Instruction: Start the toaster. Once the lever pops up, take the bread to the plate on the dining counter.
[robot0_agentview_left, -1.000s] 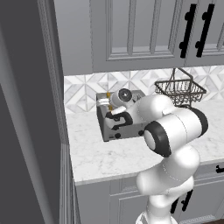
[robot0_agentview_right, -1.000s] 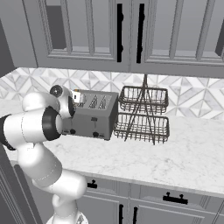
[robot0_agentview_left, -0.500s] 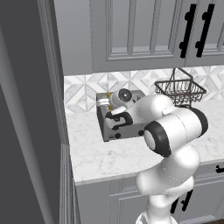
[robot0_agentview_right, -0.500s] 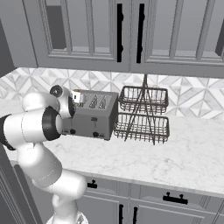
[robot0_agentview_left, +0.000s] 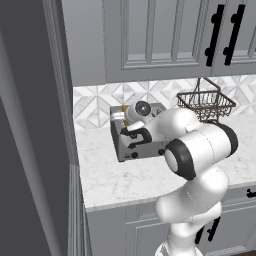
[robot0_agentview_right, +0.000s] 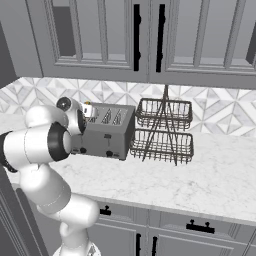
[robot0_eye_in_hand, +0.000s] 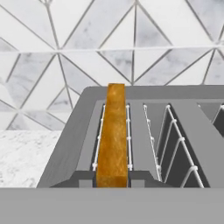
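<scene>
Toaster: the toaster (robot0_agentview_right: 106, 131) sits on the wall counter (robot0_agentview_right: 200, 180), centre-left of the right base view, its back close to the tiled backsplash (robot0_agentview_right: 220, 112); in the left base view the toaster (robot0_agentview_left: 131, 147) shows left of centre, partly behind the arm.
Bread: the bread (robot0_eye_in_hand: 113, 135) stands edge-on in the left-most slot, centre of the hand view, its top edge rising above the toaster's top; wire guides run along both its long sides. In the left base view a small orange bit of it (robot0_agentview_left: 124, 108) shows at the toaster's upper left corner.
Other slots: to the right in the hand view, 2 more slots with wire guides.
Pincer: the gripper is over the toaster's left end; its fingertips show at the bottom of the hand view, closed on the bread from both sides.
Right edge: a 2-tier wire basket (robot0_agentview_right: 162, 131) stands just beside the toaster's right side, lower centre-right of the right base view.
Left edge: a tall dark panel (robot0_agentview_left: 30, 125) fills the left of the left base view, near the toaster's left end.
Open room: bare marble lies in front of the toaster to the counter's front edge; cabinet doors (robot0_agentview_right: 145, 37) hang above.
</scene>
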